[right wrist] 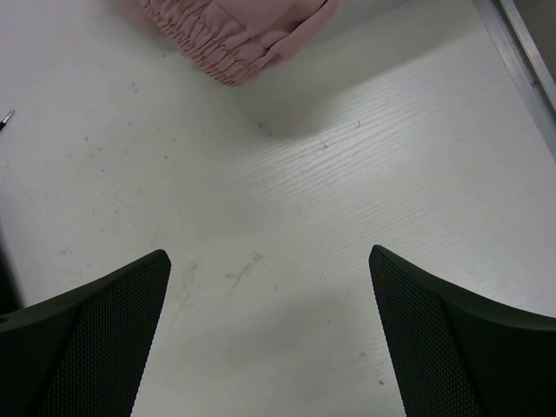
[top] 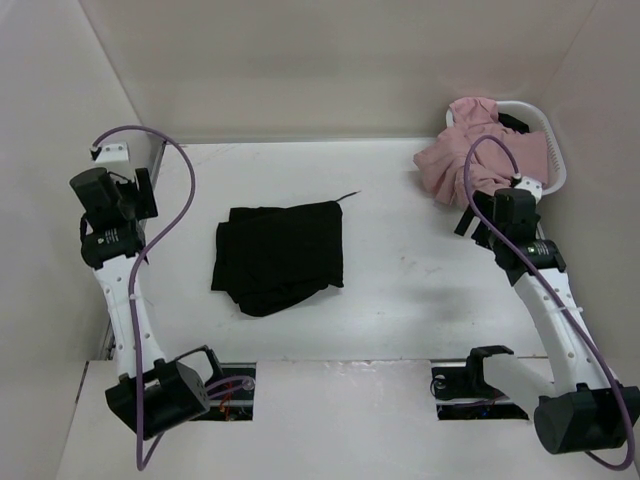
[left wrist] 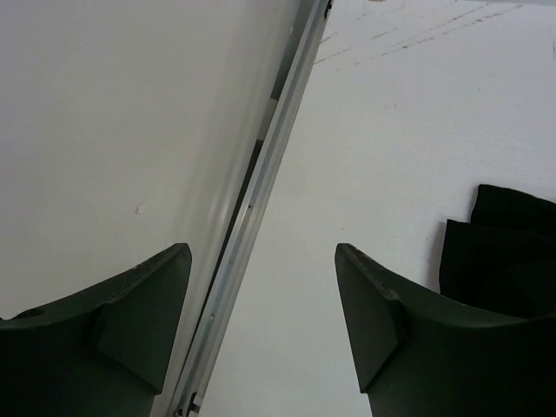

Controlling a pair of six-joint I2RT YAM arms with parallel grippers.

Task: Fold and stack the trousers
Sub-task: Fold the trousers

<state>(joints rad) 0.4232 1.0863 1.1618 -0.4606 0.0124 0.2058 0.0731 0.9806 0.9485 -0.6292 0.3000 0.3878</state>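
Note:
The black trousers (top: 280,255) lie folded into a rough rectangle on the white table, left of centre. A corner of them shows at the right edge of the left wrist view (left wrist: 508,252). My left gripper (top: 133,187) is open and empty, raised at the table's far left edge, well left of the trousers. In its wrist view the gripper (left wrist: 263,252) frames the table's metal edge strip. My right gripper (top: 478,215) is open and empty on the right side, above bare table, just below the pink garment. Its wrist view shows the gripper (right wrist: 269,256) over bare table.
A pink garment (top: 480,155) spills out of a white basket (top: 553,150) at the back right; its gathered hem shows in the right wrist view (right wrist: 234,35). White walls close in on the left, back and right. A metal strip (left wrist: 261,191) runs along the table's left edge.

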